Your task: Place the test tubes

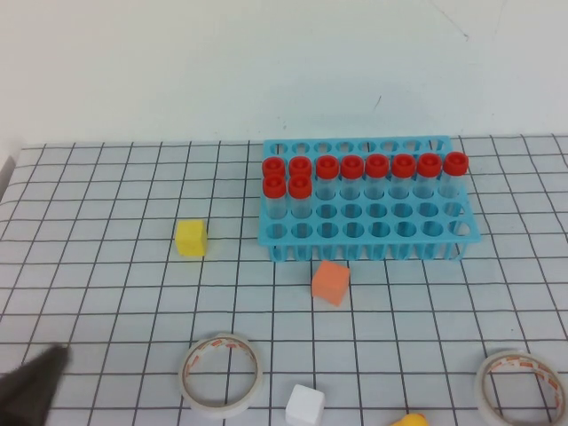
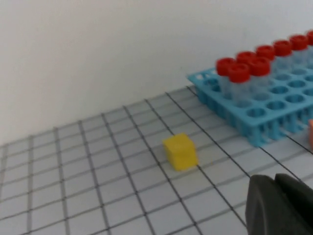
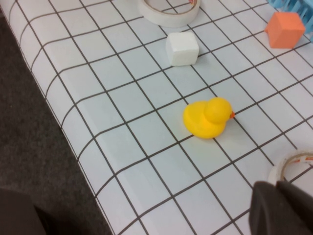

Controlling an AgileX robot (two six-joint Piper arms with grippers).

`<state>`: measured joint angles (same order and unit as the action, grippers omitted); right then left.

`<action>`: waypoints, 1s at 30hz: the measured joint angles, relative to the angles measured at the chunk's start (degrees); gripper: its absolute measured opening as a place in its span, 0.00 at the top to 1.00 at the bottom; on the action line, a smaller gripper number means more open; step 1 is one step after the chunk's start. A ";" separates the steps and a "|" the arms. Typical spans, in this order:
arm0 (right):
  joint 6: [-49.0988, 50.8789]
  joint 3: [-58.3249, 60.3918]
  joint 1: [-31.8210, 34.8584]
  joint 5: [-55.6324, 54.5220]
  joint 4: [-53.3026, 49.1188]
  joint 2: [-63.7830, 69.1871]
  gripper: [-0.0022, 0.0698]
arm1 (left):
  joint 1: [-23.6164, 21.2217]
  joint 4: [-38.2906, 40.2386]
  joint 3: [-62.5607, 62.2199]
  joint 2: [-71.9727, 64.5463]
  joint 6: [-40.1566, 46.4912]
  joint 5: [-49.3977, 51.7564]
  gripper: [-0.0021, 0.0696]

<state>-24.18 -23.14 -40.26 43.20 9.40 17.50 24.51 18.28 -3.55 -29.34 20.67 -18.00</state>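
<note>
High view is showing you ten tubes (image 1: 364, 177) standing in the rack (image 1: 373, 238), none loose. Your left gripper (image 1: 49, 368) is sitting shut and empty at the near-left corner, and your right gripper (image 3: 276, 192) is sitting shut and empty beside the duck (image 3: 208, 117). I'd be steering both wide of the rack.

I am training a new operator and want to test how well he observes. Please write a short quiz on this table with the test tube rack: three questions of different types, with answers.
1. How many red-capped test tubes stand in the blue rack?
2. True or false: the orange cube lies inside the left tape roll.
3. The shut left hand is at the table's near left corner; the shut right hand is over the near right part. Which lies closest to the right hand: A) yellow cube, B) rubber duck, C) white cube?

Key: 1) ten; 2) false, the orange cube lies just in front of the blue rack, apart from the roll; 3) B.
</note>
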 joint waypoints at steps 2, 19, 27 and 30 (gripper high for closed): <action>0.00 0.00 0.00 0.00 0.00 0.00 0.97 | -1.87 4.11 1.74 2.87 4.99 -3.21 0.97; -0.10 0.03 0.00 0.11 0.00 0.00 0.97 | -20.48 4.83 4.67 29.91 17.04 29.78 0.97; -0.10 0.03 0.00 0.11 0.00 0.00 0.97 | -20.68 1.77 4.56 30.01 8.96 36.35 0.97; -0.12 0.03 0.00 0.11 0.00 0.00 0.97 | -20.68 -2.74 4.56 30.10 -0.14 36.55 0.97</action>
<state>-24.30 -23.11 -40.26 43.32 9.40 17.50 3.82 15.54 1.02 0.76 20.53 18.54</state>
